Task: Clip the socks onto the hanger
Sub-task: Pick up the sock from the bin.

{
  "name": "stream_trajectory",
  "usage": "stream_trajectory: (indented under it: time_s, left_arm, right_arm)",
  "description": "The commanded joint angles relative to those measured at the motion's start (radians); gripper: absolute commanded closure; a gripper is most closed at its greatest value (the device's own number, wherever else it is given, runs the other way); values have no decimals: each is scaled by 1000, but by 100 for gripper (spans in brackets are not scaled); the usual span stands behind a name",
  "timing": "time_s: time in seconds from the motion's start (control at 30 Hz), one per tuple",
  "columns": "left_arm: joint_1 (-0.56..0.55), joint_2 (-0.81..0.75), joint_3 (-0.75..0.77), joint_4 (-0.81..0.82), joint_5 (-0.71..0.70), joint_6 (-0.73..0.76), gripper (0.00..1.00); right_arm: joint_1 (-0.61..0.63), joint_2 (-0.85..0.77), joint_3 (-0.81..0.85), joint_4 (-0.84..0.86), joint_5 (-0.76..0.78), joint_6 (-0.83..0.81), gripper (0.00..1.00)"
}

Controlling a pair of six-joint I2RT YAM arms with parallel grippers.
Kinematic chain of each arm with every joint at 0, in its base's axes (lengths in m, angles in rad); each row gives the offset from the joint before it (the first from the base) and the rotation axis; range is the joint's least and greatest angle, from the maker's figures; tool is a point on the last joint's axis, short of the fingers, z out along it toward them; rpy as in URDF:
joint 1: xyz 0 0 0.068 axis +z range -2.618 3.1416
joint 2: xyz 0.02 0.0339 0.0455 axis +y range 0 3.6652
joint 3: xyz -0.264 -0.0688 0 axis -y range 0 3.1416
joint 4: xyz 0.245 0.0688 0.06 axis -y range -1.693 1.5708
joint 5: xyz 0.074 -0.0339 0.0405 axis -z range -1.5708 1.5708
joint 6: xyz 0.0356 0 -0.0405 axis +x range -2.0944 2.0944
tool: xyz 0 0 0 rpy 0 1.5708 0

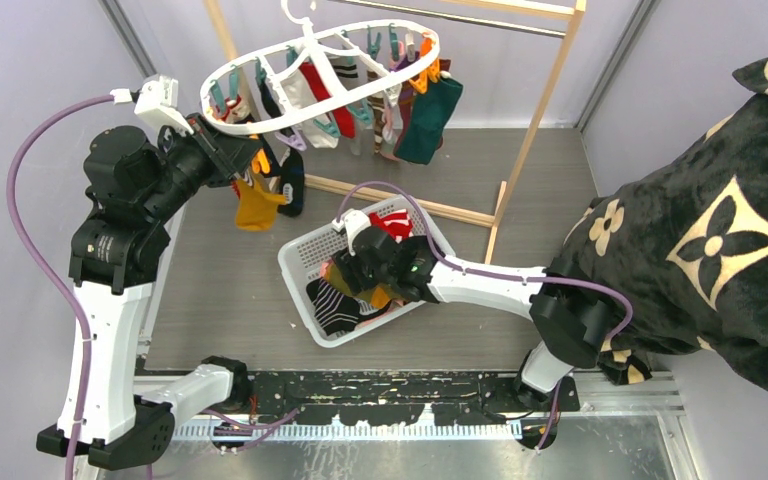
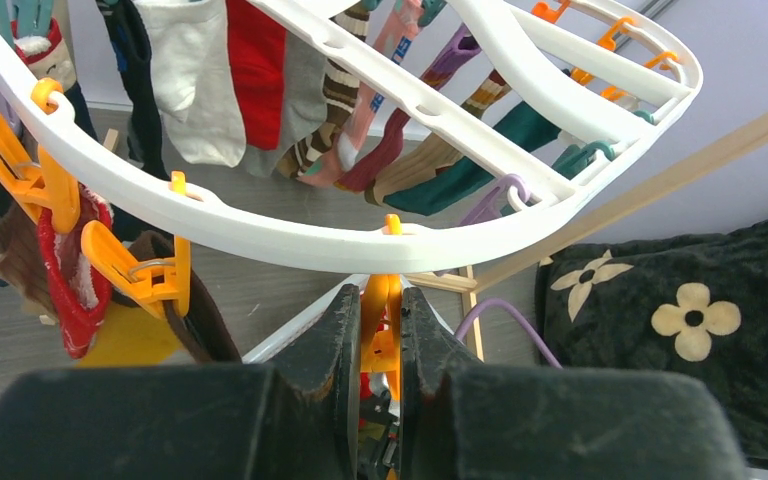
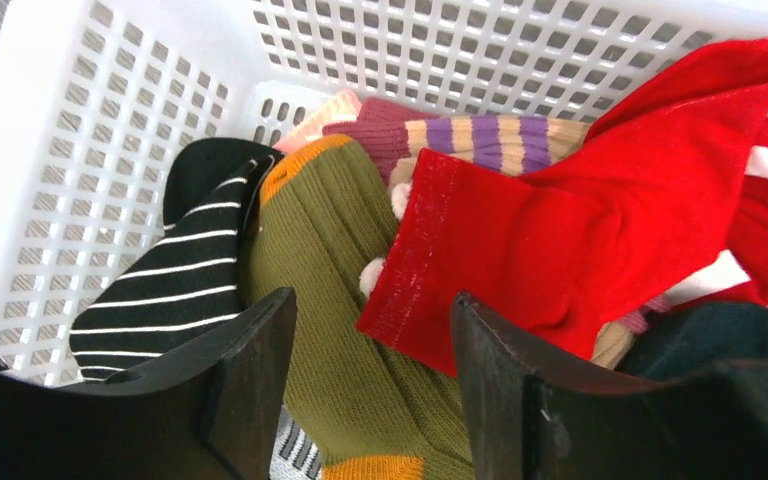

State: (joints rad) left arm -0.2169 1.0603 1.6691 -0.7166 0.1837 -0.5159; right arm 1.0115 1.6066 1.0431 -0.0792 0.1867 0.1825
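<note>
The white oval hanger (image 1: 312, 50) hangs at the back with several socks clipped to it, among them a teal sock (image 1: 425, 125) and a mustard sock (image 1: 253, 205). My left gripper (image 1: 250, 160) is at the hanger's near rim (image 2: 290, 235), shut on an orange peg (image 2: 385, 330) that hangs there. My right gripper (image 1: 345, 275) is open inside the white mesh basket (image 1: 300, 265). Its jaws (image 3: 370, 330) straddle an olive sock (image 3: 350, 300) and the cuff edge of a red sock (image 3: 560, 220). A black-and-white striped sock (image 3: 180, 280) lies to the left.
The light wooden rack frame (image 1: 535, 130) stands behind and to the right of the basket. A big black plush blanket with beige flowers (image 1: 700, 230) fills the right side. The basket wall (image 3: 80, 130) is close on the right gripper's left.
</note>
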Motion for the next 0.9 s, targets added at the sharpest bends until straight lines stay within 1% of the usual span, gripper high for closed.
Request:
stream_trajectory:
  time_s: [0.0,0.1,0.17,0.27,0.33,0.37,0.4,0.47,0.5,0.6,0.7,0.87]
  left_arm:
    - [4,-6,6,-44,-36,12,98]
    - [4,-6,2,-42,-38,11,98]
    - [4,-7,-1,-42,-38,10,98]
    - [4,-4,-1,-41,-39,11,98]
    - [3,-4,1,-41,-41,11,98]
    - [4,-3,2,-41,-42,10,98]
    - [4,-2,4,-42,-41,12,98]
    - [4,0,7,-44,-41,11,98]
    - [3,0,9,-44,-41,11,98]
    - [4,-2,7,-43,-42,13,98]
    - [4,-2,6,-44,-43,14,98]
    - [4,-2,7,-46,-46,20,98]
  right_arm:
    - [-11,-4,32,26,-42,-38,38]
    - [-19,-3,10,31,-46,-38,42]
    - [-28,-1,3,28,-45,-37,48]
    - [-45,-9,-3,33,-44,-28,60]
    - [-60,-15,0,30,-43,-21,65]
    - [-66,-17,5,26,-48,-20,65]
    - [-69,-19,12,18,-59,-25,63]
    - [-70,-25,16,2,-97,-48,45]
    - [-70,-31,11,8,-111,-47,41]
    - [-69,-38,-15,33,-130,-44,40]
    - [-69,-21,-21,32,-120,-38,44]
    - [-64,1,-22,52,-155,-22,48]
